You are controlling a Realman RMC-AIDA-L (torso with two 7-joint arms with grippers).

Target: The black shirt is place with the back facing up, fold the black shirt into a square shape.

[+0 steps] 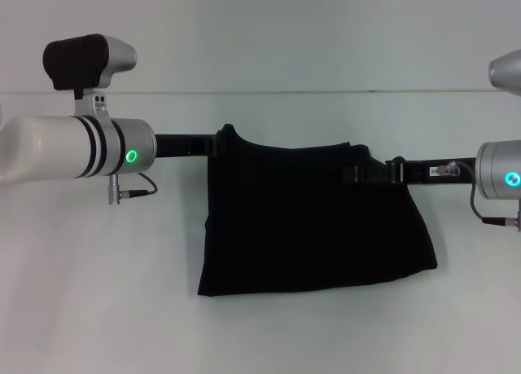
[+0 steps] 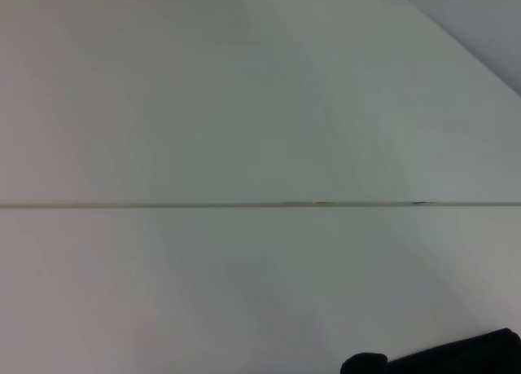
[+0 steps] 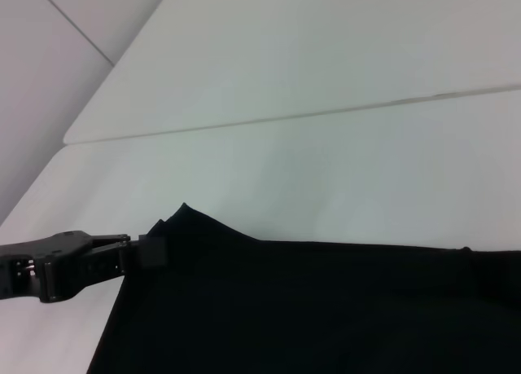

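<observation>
The black shirt (image 1: 313, 223) was seen held up across the middle of the white surface (image 1: 98, 292), gripped by the left arm only, its upper edge raised and its lower edge resting on or just above the surface toward the robot. The upper left corner, drawn into a small peak, was gripped by the left end effector (image 1: 218, 146), which appeared closed on the fabric; in the right wrist view this same end effector (image 3: 142, 252) was shown pinching the peaked corner of the shirt (image 3: 326, 309). The upper right corner was near the right end effector (image 1: 364, 173), which was open over the cloth, with the upper edge sagging slightly between the two corners. The left side edge was seen hanging nearly straight, while the right side edge flared outward to a lower corner. No lettering was visible on the side shown. Wide bare stretches of the surface were seen on every side of the garment, and a thin seam line (image 1: 326, 91) was visible running across the surface beyond the shirt. In the left wrist view, only the pale surface (image 2: 244, 105) and that seam (image 2: 203, 204) could be made out, with a dark shape at one corner that could not be identified.
</observation>
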